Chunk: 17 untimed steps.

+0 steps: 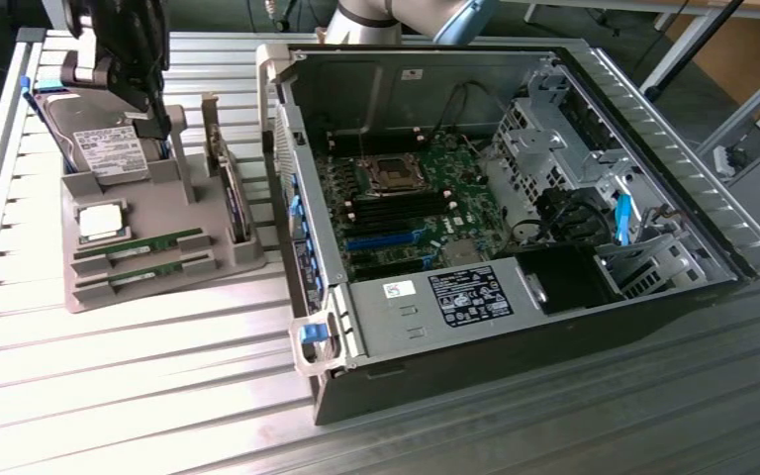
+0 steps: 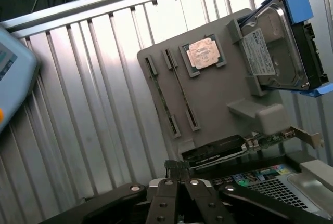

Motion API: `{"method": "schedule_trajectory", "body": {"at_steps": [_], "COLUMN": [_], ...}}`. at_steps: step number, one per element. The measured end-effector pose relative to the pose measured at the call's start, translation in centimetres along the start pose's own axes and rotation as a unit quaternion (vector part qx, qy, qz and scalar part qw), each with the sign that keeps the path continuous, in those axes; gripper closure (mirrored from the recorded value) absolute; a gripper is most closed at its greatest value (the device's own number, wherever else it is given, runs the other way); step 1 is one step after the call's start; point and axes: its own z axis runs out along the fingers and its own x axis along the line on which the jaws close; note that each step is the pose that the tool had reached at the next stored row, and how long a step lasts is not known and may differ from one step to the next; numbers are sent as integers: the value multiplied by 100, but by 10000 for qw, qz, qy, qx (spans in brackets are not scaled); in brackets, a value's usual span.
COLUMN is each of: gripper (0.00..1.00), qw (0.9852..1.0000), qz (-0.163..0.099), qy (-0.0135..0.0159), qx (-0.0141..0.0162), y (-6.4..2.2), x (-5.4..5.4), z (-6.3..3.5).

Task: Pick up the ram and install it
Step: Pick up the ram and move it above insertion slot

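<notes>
- While the gripper point(image 2: 179, 168) hangs over the grey parts holder point(image 1: 162, 203), its claw is pressed together with nothing caught in it.
- One ram stick point(image 1: 140, 244) lies in a slot of the holder, a green strip seated edge-up.
- A second ram stick point(image 1: 145, 270) sits in the next slot, just beside the first and parallel to it; neither touches the claw.
- On the same holder, a square silver CPU point(image 1: 100, 220) rests beside the sticks, and a hard drive point(image 1: 110, 148) leans at the end beyond it.
- An expansion card point(image 1: 229, 183) stands on edge along the holder's side nearest the computer case point(image 1: 538, 307).
- That case lies open on the slatted metal table point(image 1: 130, 376), at the exterior view's right of the holder, with its motherboard point(image 1: 400, 193) exposed and long dark slots point(image 1: 387, 211) showing near the board's middle.
</notes>
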Motion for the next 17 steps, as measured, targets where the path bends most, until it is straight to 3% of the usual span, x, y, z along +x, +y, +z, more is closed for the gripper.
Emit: {"method": "schedule_trajectory", "body": {"at_steps": [6, 8, 14, 15, 17], "gripper": [91, 91, 91, 1, 1], "qw": [9997, 9988, 9985, 9985, 9985], "qz": [-236, -490, -555, -555, -555], "qy": [0, 3, 2, 2, 2], "qx": [14, 29, 33, 33, 33], "y": [0, 0, 0, -2, -2], "x": [0, 0, 0, 8, 8], "z": [0, 0, 0, 0, 0]}}
